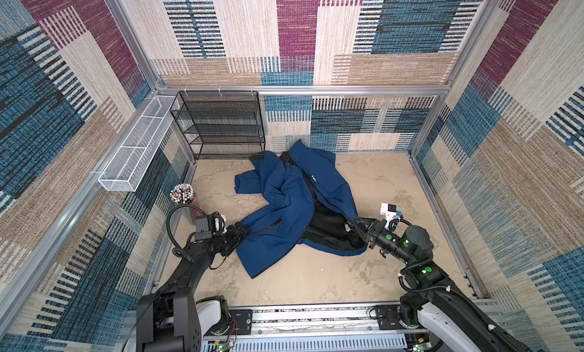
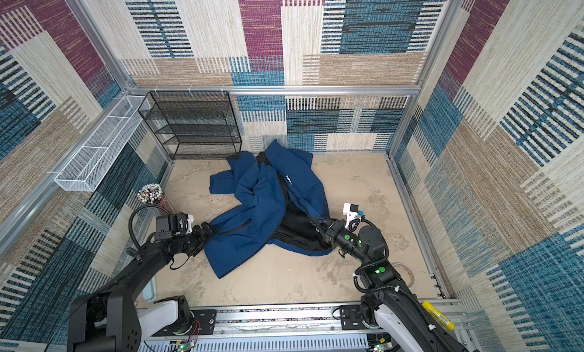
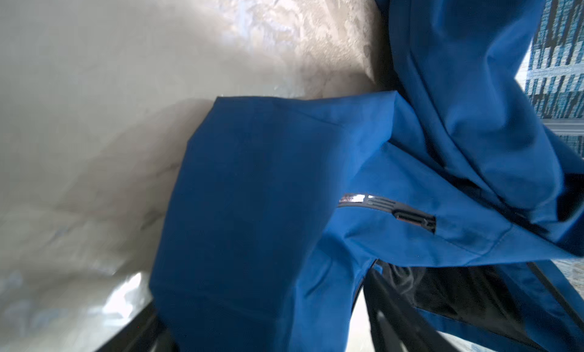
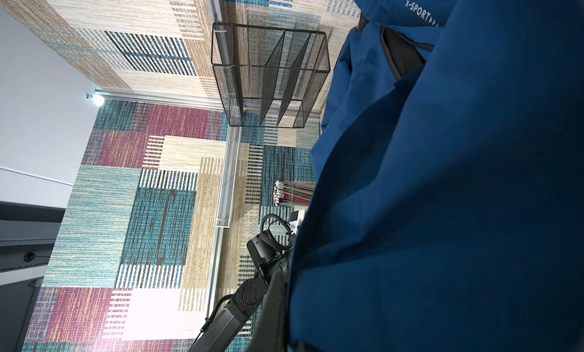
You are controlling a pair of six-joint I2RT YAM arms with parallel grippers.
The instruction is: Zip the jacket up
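Right tool is clamped fully closed on the jacket. It grips the lower end of one front edge, where the black lining meets the navy shell. Both top views show this grip at the right side of the garment. In the right wrist view blue cloth fills the right half of the picture, and the white "X-SPORT" lettering is readable on it.

On the opposite side, the left tool sits at the outer edge of the other front panel, close to the pocket zipper. In the left wrist view its two dark fingers stand wide apart with a fold of blue cloth lying loose between them. It is spread wide and has hold of nothing.

The jacket lies crumpled in the middle of the sandy table and is unzipped. Its two fronts are spread apart with the lining bare between them. The collar points toward the back wall, just in front of the black mesh shelf. One sleeve stretches out to the left, and a corner of the hem points toward the near edge of the table.

A white mesh basket hangs along the left wall rail. A cup of pens stands at the table's left edge, just behind the left arm's wrist
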